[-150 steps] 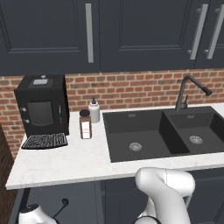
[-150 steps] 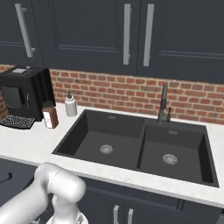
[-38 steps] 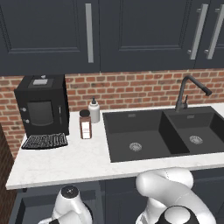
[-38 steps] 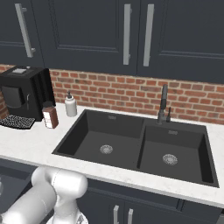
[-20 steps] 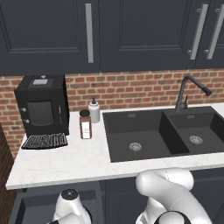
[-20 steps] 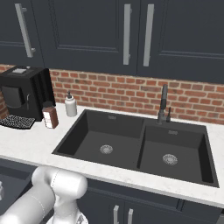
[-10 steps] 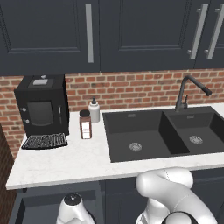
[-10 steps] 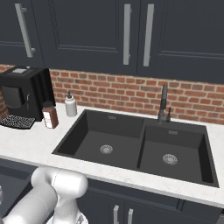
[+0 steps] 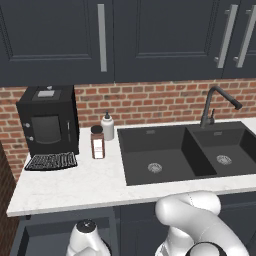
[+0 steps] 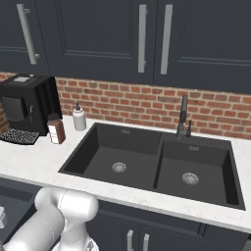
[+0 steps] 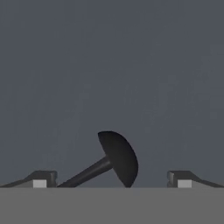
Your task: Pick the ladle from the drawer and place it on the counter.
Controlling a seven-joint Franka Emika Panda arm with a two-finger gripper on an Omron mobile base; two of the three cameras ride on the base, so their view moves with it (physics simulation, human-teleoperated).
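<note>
- In the hand view, the ladle (image 11: 114, 158) is seen lying on the flat grey floor of the drawer (image 11: 109, 65).
- Its round black bowl is turned on its side, and its thin handle runs down toward the lower left of that view.
- The gripper (image 11: 112, 179) is seen spread wide, with one dark finger tip (image 11: 43, 178) on each side of the ladle.
- The bowl is seen between the two tips, and nothing is pinched by them.
- The tips are not touching the ladle.
- From the left base view, the drawer (image 9: 45, 232) is seen pulled out below the counter (image 9: 75, 185), at the lower left.
- The white arm (image 9: 192, 225) is bent down low in front of the cabinets, and its hand end is reached into the open drawer.
- The counter is white with tiny specks, and a brick wall is seen behind it.
- A black coffee machine (image 9: 49, 122) is stood on the left part of the counter, against the wall.
- A small brown jar (image 9: 97, 143) with a dark lid is placed just beside the coffee machine.
- A white soap bottle (image 9: 107, 126) is stood just behind the jar, near the sink.
- A black double sink (image 9: 190, 152) is set into the counter, and a dark tap (image 9: 215, 105) is stood behind it.
- Dark cupboard doors (image 9: 150, 35) with long silver handles are hung above the wall.
</note>
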